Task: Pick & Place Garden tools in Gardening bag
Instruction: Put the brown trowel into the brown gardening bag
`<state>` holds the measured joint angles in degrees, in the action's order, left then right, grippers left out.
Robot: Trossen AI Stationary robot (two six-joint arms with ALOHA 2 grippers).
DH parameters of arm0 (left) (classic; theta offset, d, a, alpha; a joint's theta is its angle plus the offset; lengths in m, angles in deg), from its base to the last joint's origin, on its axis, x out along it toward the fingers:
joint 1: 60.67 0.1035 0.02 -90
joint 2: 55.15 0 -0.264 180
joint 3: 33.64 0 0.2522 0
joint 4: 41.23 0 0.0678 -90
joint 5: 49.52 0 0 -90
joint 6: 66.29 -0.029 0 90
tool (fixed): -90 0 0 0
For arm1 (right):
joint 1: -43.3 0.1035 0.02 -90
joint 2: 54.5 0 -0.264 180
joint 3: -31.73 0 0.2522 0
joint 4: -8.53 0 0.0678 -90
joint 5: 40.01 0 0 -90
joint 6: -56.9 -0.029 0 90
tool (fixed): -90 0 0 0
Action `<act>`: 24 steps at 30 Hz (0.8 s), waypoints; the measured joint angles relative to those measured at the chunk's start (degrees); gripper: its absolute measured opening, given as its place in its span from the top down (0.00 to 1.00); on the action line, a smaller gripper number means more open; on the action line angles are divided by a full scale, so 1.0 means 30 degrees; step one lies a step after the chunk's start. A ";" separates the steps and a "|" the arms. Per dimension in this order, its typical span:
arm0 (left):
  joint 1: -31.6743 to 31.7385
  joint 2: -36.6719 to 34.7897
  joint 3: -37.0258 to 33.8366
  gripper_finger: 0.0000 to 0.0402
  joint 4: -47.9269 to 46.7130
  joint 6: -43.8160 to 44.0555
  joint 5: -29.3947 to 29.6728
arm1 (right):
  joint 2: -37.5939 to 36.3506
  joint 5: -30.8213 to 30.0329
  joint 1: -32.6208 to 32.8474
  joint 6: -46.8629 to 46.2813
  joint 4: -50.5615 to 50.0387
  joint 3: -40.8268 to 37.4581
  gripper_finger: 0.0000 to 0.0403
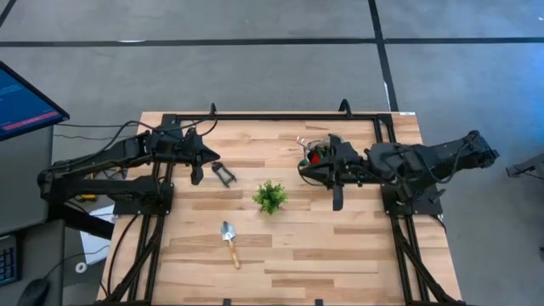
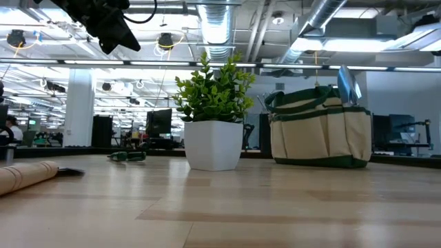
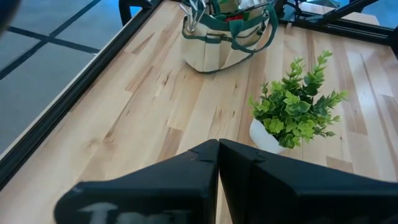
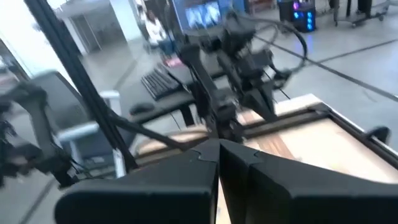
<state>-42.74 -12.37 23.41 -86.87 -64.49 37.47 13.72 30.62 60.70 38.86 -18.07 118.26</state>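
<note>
The bag (image 1: 316, 158) is seen near the table's (image 1: 357, 255) far right corner, with tool handles and something red showing inside. The right pincer (image 1: 337, 202) is held high above it, fingers closed on nothing. The left pincer (image 1: 197, 176) (also closed and empty) is held above the far left part, next to the shears (image 1: 223, 175). A plant (image 1: 270, 196) stands mid-table, and a trowel (image 1: 229, 240) lies toward the near edge.

Even overhead light; right wrist view blurred, perhaps by motion.
</note>
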 joint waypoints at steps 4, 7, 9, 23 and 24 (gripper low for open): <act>0.0000 0.0000 0.0000 1.00 0.0000 -0.0007 0.0000 | 0.0000 0.0544 -0.0568 0.0201 -0.1565 -0.0043 1.00; 0.0000 0.0000 0.0000 1.00 -0.0007 -0.0001 0.0000 | -0.0202 0.0981 -0.0755 0.0199 -0.1278 -0.1044 1.00; 0.0000 0.0000 0.0000 1.00 -0.0003 -0.0003 0.0000 | -0.0595 0.1458 -0.0827 0.0068 -0.0347 -0.2298 1.00; 0.0005 0.0015 0.0000 1.00 0.0003 0.0051 0.0000 | -0.6366 0.2763 -0.2705 -0.1942 0.6144 -1.0314 1.00; 0.0000 0.0015 0.0000 1.00 -0.0002 0.0051 -0.0006 | -0.6612 0.2648 -0.2773 -0.1872 0.6121 -1.0429 1.00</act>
<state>-42.74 -12.32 23.41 -86.88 -64.33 37.46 -6.11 38.57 52.38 33.25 0.29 86.98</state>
